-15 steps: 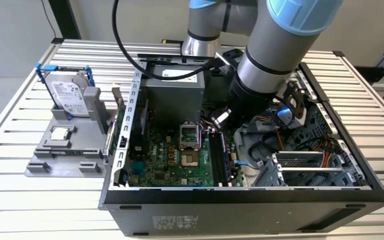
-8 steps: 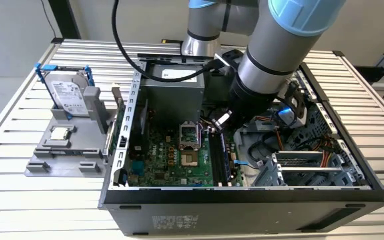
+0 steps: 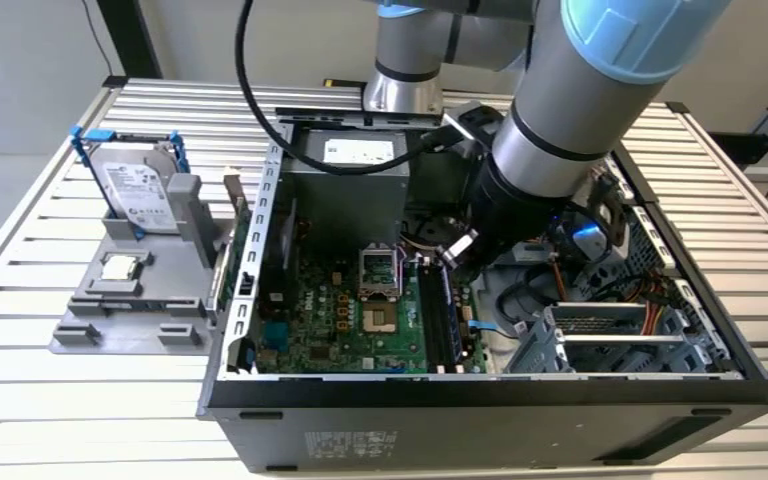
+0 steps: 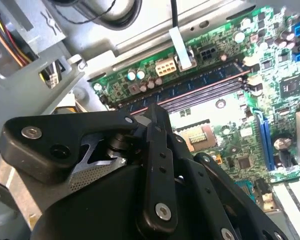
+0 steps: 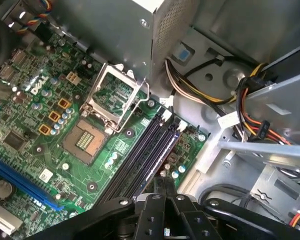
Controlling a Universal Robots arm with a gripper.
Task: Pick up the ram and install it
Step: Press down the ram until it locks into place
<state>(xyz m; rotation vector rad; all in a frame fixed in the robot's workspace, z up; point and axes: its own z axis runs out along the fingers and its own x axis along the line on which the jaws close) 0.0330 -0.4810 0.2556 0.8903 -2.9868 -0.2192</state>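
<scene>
The ram (image 4: 200, 81) is a dark stick with bluish chips. It stands on edge in the outermost of the long black slots (image 5: 140, 155) on the green motherboard (image 3: 317, 320), inside the open computer case. In the first wrist view the ram (image 5: 166, 146) runs along the slot side nearest the board's edge. My gripper (image 5: 165, 183) hangs low in the case right over that stick. Its two black fingers (image 4: 157, 125) are pressed together, tips at the ram's top edge near one end. In the exterior view the gripper (image 3: 448, 262) sits just above the slots.
The open CPU socket (image 3: 381, 270) lies beside the slots. A metal power supply (image 3: 351, 150) and cable bundles (image 5: 200, 85) crowd the back, and a drive cage (image 3: 624, 335) stands at the exterior view's right. Outside the case, a grey fixture (image 3: 131, 300) holds a silver hard drive (image 3: 137, 190).
</scene>
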